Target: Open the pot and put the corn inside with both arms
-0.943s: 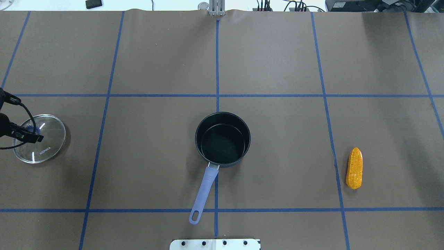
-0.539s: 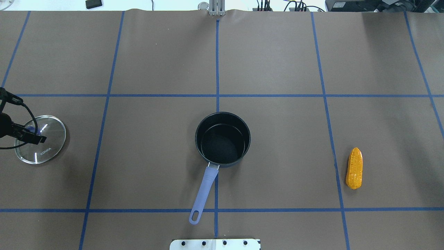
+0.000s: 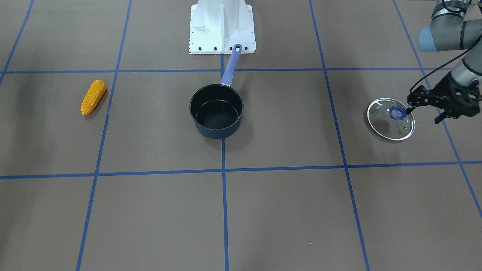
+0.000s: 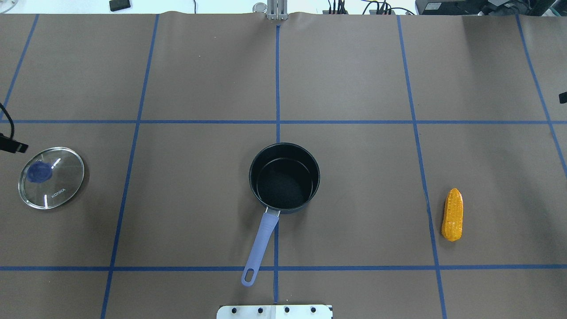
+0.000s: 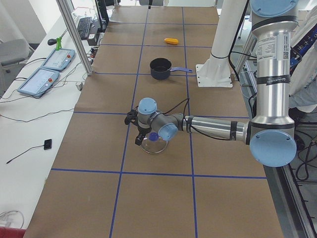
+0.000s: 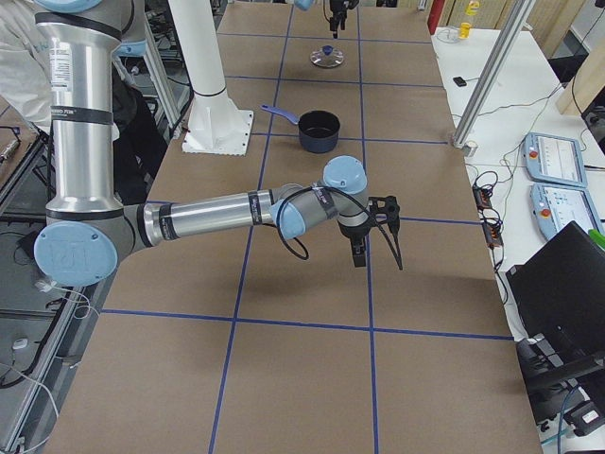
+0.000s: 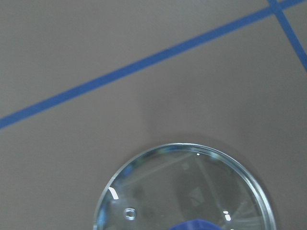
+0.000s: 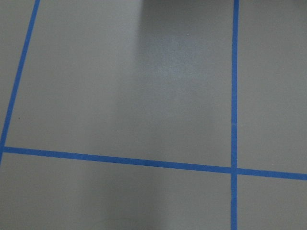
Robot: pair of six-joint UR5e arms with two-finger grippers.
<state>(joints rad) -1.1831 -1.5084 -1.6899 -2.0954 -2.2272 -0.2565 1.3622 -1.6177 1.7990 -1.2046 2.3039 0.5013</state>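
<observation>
The pot (image 4: pixel 284 177) stands open and empty at the table's middle, its purple-blue handle (image 4: pixel 261 239) pointing toward my base. It also shows in the front view (image 3: pixel 216 113). The corn (image 4: pixel 452 215) lies alone on my right side and shows in the front view (image 3: pixel 93 97). My left gripper (image 3: pixel 422 110) is open and empty, just beside the glass lid (image 3: pixel 391 119); only its tip (image 4: pixel 13 145) shows overhead. My right gripper (image 6: pixel 380 235) hovers over bare table, not yet at the corn. It is open.
The glass lid (image 4: pixel 51 177) with its blue knob lies flat at the far left, and the left wrist view shows it below (image 7: pixel 187 191). The white base plate (image 4: pixel 274 311) sits at the near edge. Blue tape lines cross the brown mat.
My left gripper has let go of the lid's knob and drawn back left, mostly out of the overhead view. The lid now lies free. A sliver of the right gripper has appeared at the right edge.
</observation>
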